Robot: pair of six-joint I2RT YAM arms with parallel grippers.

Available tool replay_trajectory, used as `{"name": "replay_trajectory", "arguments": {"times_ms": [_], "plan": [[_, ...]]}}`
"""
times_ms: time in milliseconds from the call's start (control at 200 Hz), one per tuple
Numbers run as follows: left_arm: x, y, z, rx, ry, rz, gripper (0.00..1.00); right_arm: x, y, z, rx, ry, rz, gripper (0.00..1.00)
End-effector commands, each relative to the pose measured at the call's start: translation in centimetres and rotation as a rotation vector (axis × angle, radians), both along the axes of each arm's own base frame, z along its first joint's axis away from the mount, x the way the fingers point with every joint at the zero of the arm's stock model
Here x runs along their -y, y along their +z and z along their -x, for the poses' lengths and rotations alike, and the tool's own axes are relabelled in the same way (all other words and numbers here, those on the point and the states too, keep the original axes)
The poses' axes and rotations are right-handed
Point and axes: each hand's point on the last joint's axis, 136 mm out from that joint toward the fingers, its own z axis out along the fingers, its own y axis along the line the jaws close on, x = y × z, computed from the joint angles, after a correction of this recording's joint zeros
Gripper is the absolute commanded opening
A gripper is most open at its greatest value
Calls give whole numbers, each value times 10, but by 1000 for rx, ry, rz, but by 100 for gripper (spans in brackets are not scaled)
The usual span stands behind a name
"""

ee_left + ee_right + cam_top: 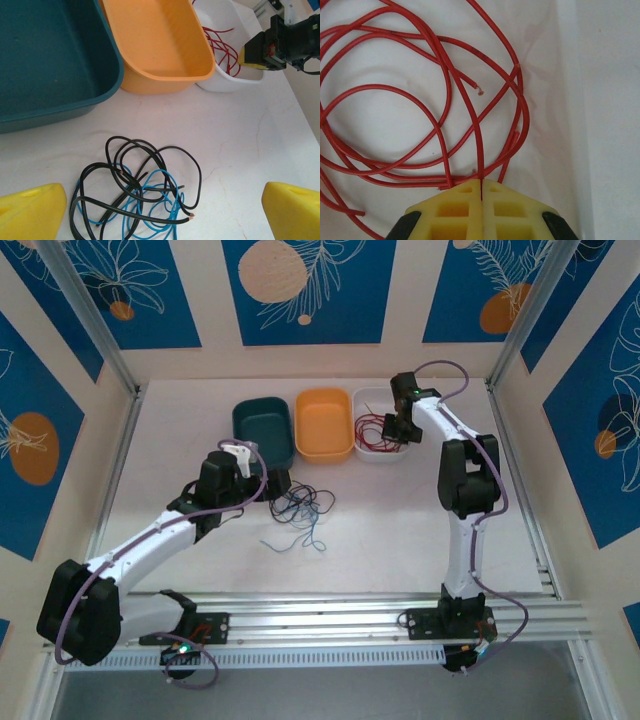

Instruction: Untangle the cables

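White table (pixel 400 530), blue-panelled walls (pixel 310 290): the right end effector (pixel 481 192) pinches a red cable (pixel 479 145) over the white bin (pixel 227 82), best released low; left end effector (pixel 162 210) gapes above black-and-blue cables (pixel 137 192).

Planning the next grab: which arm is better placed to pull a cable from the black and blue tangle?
Left. The left gripper, open, hangs over the tangle, fingers either side. The right gripper is shut on a red cable at the white bin.

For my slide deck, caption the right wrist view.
Right gripper shut on a red cable in the white bin.
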Motion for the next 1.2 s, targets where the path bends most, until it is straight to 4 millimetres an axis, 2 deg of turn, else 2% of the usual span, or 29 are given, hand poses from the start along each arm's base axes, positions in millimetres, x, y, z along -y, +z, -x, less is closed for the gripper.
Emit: {"name": "replay_trajectory", "arguments": {"times_ms": [0,145,335,500,635,745,895,1010,1195], "plan": [[0,2,-2,1,-4,32,100,-6,15,14,-18,-6,-39,4],[0,3,-1,2,-1,38,100,-6,30,13,10,2,-30,20],[-1,5,-3,1,15,44,100,-2,68,13,90,1,-27,30],[-3,5,-2,-8,27,50,100,2,90,19,121,0,-7,40],[-6,3,0,-26,43,39,100,-2,108,31,148,6,-34,43],[-14,-3,3,-55,81,15,100,-19,126,48,187,45,-87,46],[-34,-16,10,-113,176,-32,100,-62,139,86,212,141,-206,48],[-48,-26,17,-142,230,-44,100,-93,134,122,188,199,-250,51],[-56,-42,29,-198,244,-67,100,-137,110,183,113,260,-311,53]]}}
